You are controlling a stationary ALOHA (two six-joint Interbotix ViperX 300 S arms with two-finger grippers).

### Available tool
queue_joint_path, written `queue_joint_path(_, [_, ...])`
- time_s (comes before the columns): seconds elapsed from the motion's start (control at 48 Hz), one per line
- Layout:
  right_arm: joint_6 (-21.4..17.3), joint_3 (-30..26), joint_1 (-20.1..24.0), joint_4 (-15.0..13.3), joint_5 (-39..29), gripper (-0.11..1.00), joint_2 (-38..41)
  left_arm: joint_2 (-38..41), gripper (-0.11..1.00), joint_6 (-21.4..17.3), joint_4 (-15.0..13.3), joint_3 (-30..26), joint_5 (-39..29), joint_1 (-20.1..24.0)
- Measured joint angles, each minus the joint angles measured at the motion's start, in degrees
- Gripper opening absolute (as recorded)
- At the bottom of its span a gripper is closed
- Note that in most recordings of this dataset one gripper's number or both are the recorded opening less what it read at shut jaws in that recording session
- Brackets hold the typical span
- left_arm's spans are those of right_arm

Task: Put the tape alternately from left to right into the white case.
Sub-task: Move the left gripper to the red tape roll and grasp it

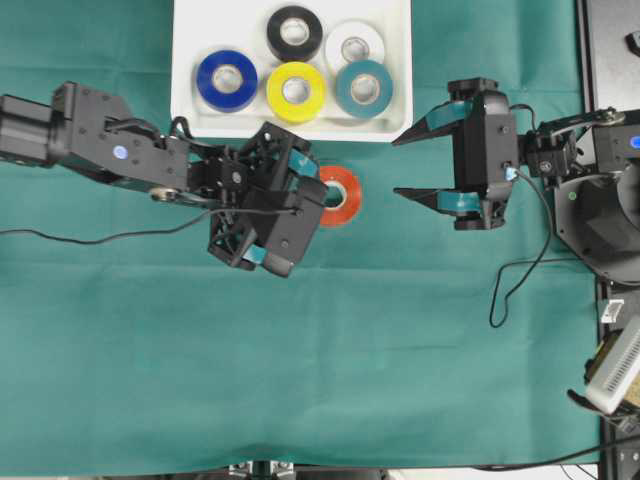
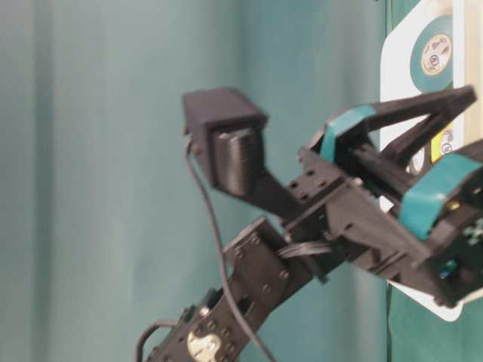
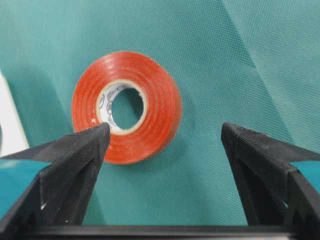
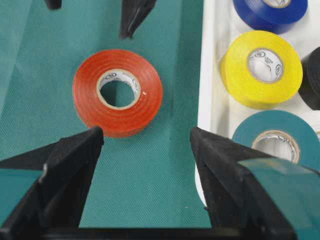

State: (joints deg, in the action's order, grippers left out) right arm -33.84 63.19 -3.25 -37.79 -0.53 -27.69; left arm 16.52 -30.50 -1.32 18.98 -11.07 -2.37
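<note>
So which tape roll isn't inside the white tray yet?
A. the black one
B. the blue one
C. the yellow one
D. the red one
D: the glossy red tape roll lies flat on the green cloth, outside the shallow white plastic tray. The blue roll, yellow roll and black roll already sit inside it.

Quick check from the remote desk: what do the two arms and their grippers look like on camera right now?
Both arms are matte black with bolted, blocky links. The left gripper and right gripper each have two tapering black fingers wrapped with teal tape bands. A blue dot marks the left arm. Thin black cables trail from both wrists across the green cloth.
</note>
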Motion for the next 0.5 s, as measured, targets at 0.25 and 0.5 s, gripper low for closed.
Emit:
queue_joint_path(0.25, [0.0,0.09,0.0,0.0,0.09,0.74,0.0,3.43,0.65,-2.72,-0.09,-2.64,-0.35,0.0])
queue_joint_path(0.5, [0.09,0.97,0.0,0.0,1.58,0.74,-0.09,5.8,0.63,-3.16,-0.09,-4.92,-1.67,0.26])
